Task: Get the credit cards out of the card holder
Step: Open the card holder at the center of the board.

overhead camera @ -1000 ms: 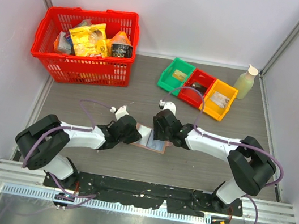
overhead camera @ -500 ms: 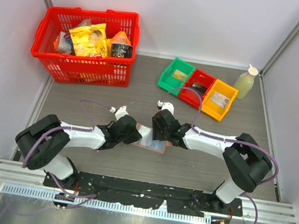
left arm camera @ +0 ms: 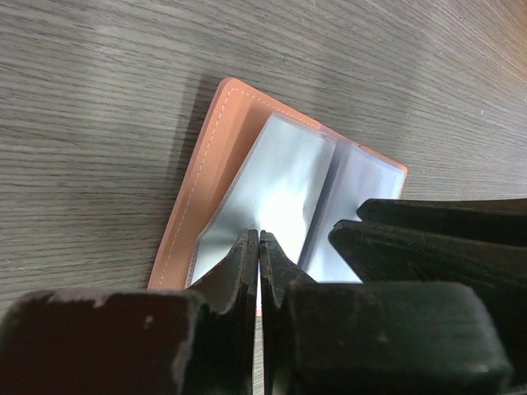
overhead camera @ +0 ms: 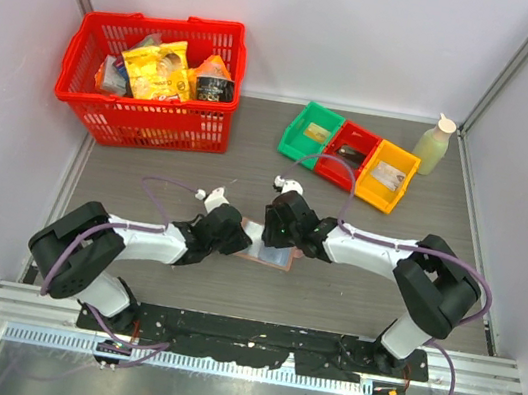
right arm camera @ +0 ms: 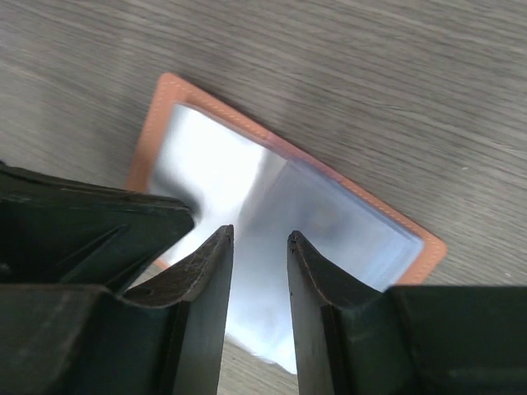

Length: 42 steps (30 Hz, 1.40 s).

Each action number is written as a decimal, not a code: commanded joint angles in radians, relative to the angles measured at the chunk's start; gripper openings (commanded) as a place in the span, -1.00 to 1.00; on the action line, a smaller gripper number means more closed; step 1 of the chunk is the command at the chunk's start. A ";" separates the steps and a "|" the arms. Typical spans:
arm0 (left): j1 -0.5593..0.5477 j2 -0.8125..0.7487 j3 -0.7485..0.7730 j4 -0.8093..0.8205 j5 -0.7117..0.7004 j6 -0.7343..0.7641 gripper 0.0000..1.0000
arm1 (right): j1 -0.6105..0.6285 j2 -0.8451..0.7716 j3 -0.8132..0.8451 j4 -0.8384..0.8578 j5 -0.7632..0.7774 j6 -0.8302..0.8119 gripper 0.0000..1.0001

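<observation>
The card holder (overhead camera: pixel 277 252) lies open and flat on the wooden table between my two arms, its pinkish-tan rim framing pale blue-grey inner leaves (left arm camera: pixel 284 177). The credit cards show only as those pale grey-white sheets (right arm camera: pixel 329 222), and I cannot tell single cards apart. My left gripper (left arm camera: pixel 259 239) is shut, its tips resting on the holder's left leaf (overhead camera: pixel 242 238). My right gripper (right arm camera: pixel 259 239) hovers open over the holder's middle (overhead camera: pixel 281 244), with nothing between its fingers. Each wrist view shows the other arm's dark fingers (left arm camera: pixel 428 239) close beside its own.
A red basket (overhead camera: pixel 146 117) of snack packs stands at the back left. A row of green, red and yellow bins (overhead camera: pixel 349 154) and a pale bottle (overhead camera: pixel 433 145) stand at the back right. White walls close in the table on three sides.
My right gripper's jaws have narrowed and the arm has shifted slightly left over the card holder. The left gripper and the holder have stayed put.
</observation>
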 commanded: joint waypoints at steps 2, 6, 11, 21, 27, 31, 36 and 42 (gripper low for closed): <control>-0.013 0.011 -0.035 -0.067 0.013 -0.007 -0.88 | 0.006 -0.016 0.014 0.079 -0.101 0.039 -0.26; -0.013 -0.014 -0.040 -0.070 0.009 -0.010 -0.88 | 0.006 -0.016 0.026 0.119 -0.107 0.034 -0.26; -0.013 -0.057 -0.032 -0.126 -0.027 0.013 -0.88 | 0.006 -0.048 0.034 0.021 -0.021 0.007 -0.18; -0.013 -0.103 0.060 -0.359 -0.171 0.145 -0.58 | -0.030 -0.073 0.067 -0.097 0.108 -0.095 0.13; -0.013 -0.066 0.077 -0.375 -0.165 0.160 -0.49 | -0.044 -0.025 0.101 -0.097 0.062 -0.141 0.17; -0.015 -0.043 0.077 -0.367 -0.142 0.159 -0.49 | -0.049 0.013 0.118 -0.097 0.050 -0.156 0.17; -0.013 -0.040 0.070 -0.361 -0.138 0.155 -0.53 | -0.055 0.045 0.132 -0.106 0.054 -0.168 0.18; -0.016 -0.035 0.063 -0.360 -0.133 0.149 -0.60 | -0.055 0.064 0.135 -0.133 0.076 -0.168 0.18</control>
